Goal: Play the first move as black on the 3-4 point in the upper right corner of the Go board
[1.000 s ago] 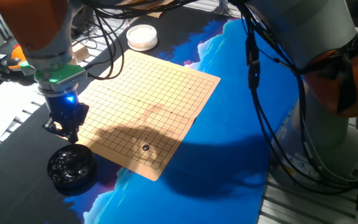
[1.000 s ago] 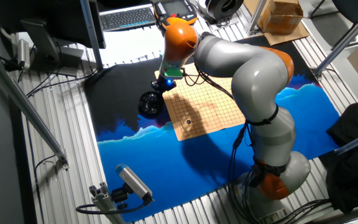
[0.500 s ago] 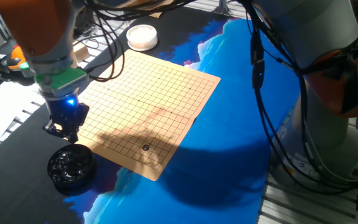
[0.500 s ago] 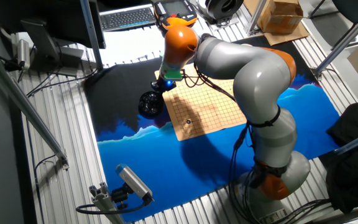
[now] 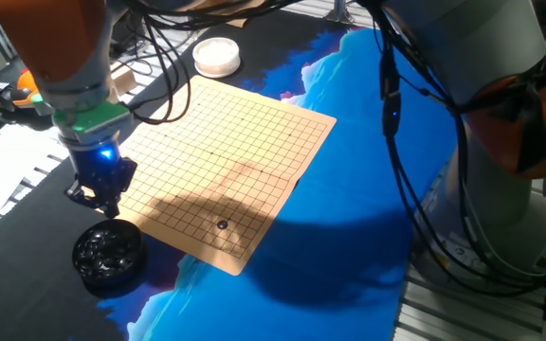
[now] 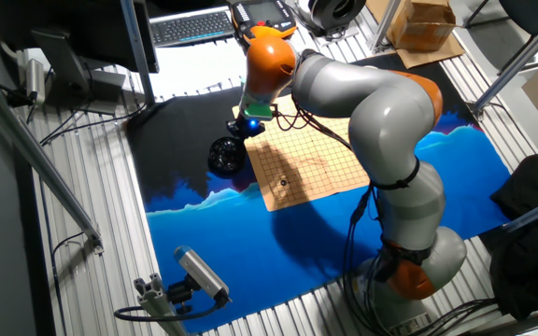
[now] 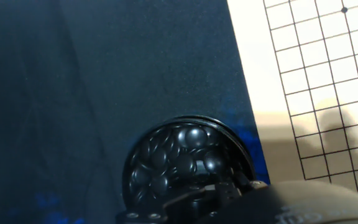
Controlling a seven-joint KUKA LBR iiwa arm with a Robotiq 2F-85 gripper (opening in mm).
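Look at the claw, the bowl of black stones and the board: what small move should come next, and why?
If there is a stone in the claw, probably carry it to the board. A black stone already sits on the Go board near one corner, and the claw hangs above the bowl of black stones, just off the board's edge. Whether its fingers hold anything cannot be told.

We see a KUKA iiwa arm (image 6: pixel 381 131) built of rounded, glossy silver-grey shells joined by orange bands (image 6: pixel 271 58). At its wrist sits a green ring (image 5: pixel 91 121), and under it a blue light (image 5: pixel 105 152) glows. Below that comes the black gripper (image 5: pixel 98 197), angular and dark. Several black cables (image 5: pixel 387 104) hang in loops along the grey links. An orange collar (image 6: pixel 402 276) also wraps the base.
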